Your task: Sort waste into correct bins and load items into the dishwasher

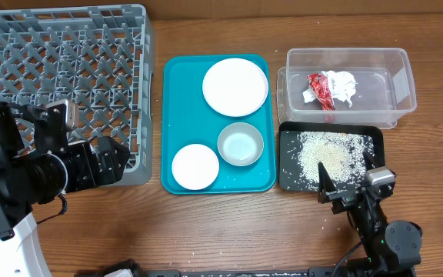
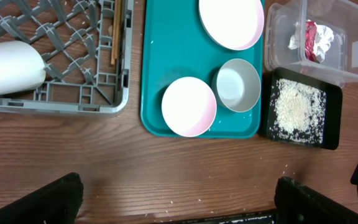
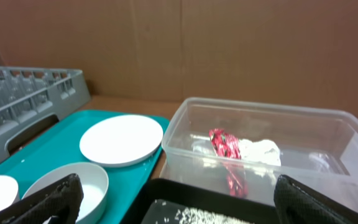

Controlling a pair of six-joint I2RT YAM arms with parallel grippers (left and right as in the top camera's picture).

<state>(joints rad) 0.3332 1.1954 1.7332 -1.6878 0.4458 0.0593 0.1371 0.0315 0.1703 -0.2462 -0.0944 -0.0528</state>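
Observation:
A teal tray (image 1: pixel 183 100) holds a white plate (image 1: pixel 235 86), a grey bowl (image 1: pixel 241 144) and a small white bowl (image 1: pixel 195 166). A grey dish rack (image 1: pixel 68 69) stands to its left, with a white cup (image 2: pixel 11 68) and chopsticks (image 2: pixel 114 34) in it. A clear bin (image 1: pixel 402 77) holds a red wrapper (image 1: pixel 320 88) and crumpled tissue (image 1: pixel 344 83). A black tray (image 1: pixel 291 177) holds spilled rice (image 1: pixel 328 154). My left gripper (image 2: pixel 179 205) is open and empty over the rack's front corner. My right gripper (image 3: pixel 179 205) is open and empty at the black tray's near edge.
Loose rice grains (image 2: pixel 284 168) lie on the wooden table in front of the teal tray. A brown cardboard wall (image 3: pixel 229 50) stands behind the table. The rack's right wall borders the teal tray.

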